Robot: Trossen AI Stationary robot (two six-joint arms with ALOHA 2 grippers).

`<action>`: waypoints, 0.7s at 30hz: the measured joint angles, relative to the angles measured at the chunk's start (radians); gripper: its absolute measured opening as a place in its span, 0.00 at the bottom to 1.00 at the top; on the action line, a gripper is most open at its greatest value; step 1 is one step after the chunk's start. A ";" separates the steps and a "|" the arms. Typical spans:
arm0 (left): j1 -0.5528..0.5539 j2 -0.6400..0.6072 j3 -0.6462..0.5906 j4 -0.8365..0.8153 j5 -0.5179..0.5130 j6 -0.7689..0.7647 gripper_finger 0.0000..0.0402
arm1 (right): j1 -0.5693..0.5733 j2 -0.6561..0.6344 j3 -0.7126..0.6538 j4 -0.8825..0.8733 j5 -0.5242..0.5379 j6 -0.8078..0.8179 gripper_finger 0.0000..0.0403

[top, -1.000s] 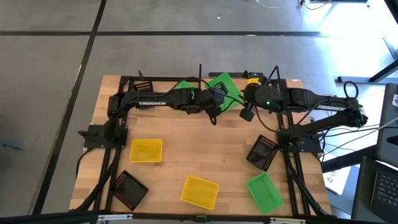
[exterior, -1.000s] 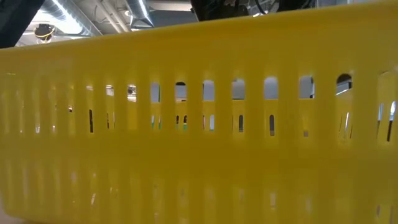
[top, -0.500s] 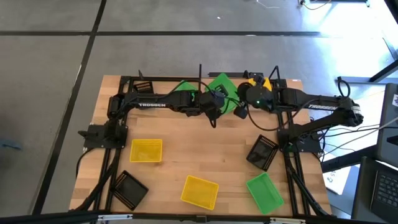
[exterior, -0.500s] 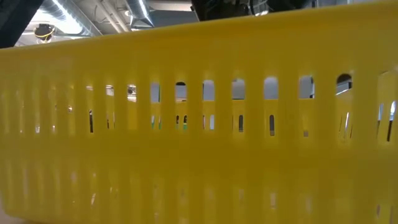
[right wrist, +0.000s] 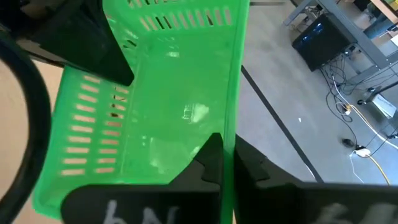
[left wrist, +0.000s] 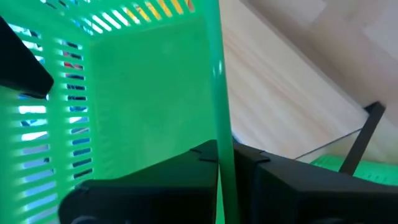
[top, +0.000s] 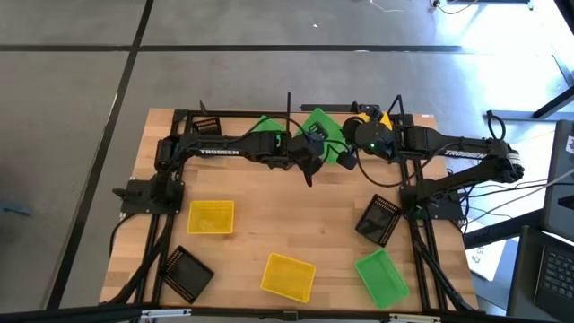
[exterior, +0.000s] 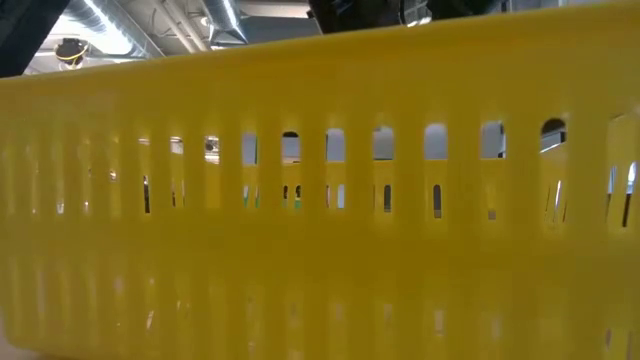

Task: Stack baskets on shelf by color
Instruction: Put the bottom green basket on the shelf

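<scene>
A green basket (top: 319, 124) sits cornerwise over the shelf (top: 235, 120) at the table's far edge. My left gripper (top: 311, 152) and my right gripper (top: 343, 158) are both shut on its near side. A second green basket (top: 265, 125) lies on the shelf just to its left. A black basket (top: 208, 124) is at the shelf's left end. A yellow basket (top: 371, 115) shows partly under my right arm. On the table lie two yellow baskets (top: 211, 217) (top: 288, 276), two black ones (top: 186, 273) (top: 378, 219) and a green one (top: 381, 277). My left gripper pinches one side wall of the green basket at its rim (left wrist: 222, 118), with one finger inside and one outside. The fingers come from the table's near left. I cannot tell whether the basket rests on the shelf. My right gripper pinches another side wall at its rim (right wrist: 234, 112), with one finger inside the basket and one outside. It comes from the near right, and the basket's perforated walls stand ahead of the fingers.
Thin black posts (top: 289, 97) (top: 397, 103) rise from the shelf near both grippers. In the low view, the wall of a yellow basket (exterior: 320, 200) fills the picture and hides most of the arms. A desk with cables (top: 547, 224) stands off the table's right edge.
My right gripper has gone a short way toward the table's left, up to the green basket, and has shut on its wall. The basket and my left gripper have shifted and turned a little.
</scene>
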 joint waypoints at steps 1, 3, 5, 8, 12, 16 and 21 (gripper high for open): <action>0.000 0.000 0.000 0.000 0.009 0.000 0.02 | 0.000 0.000 0.000 0.000 -0.001 0.000 0.01; 0.000 0.000 0.000 0.001 0.014 -0.002 0.05 | 0.000 0.000 0.000 0.000 -0.004 0.000 0.01; 0.000 0.000 0.000 0.001 0.015 -0.011 0.07 | 0.000 0.000 0.000 0.000 -0.005 0.000 0.01; 0.001 0.000 0.000 0.007 0.015 -0.051 0.11 | 0.000 0.000 0.000 0.002 -0.006 0.002 0.01; 0.006 0.000 0.000 0.009 0.015 -0.058 0.14 | 0.001 0.000 0.000 0.003 -0.007 0.003 0.00; 0.010 0.000 0.000 0.013 0.014 -0.094 0.16 | 0.001 0.001 0.000 0.003 -0.007 0.003 0.00; 0.007 0.000 0.000 0.012 0.020 -0.182 0.16 | 0.001 0.000 0.000 0.003 -0.007 0.003 0.00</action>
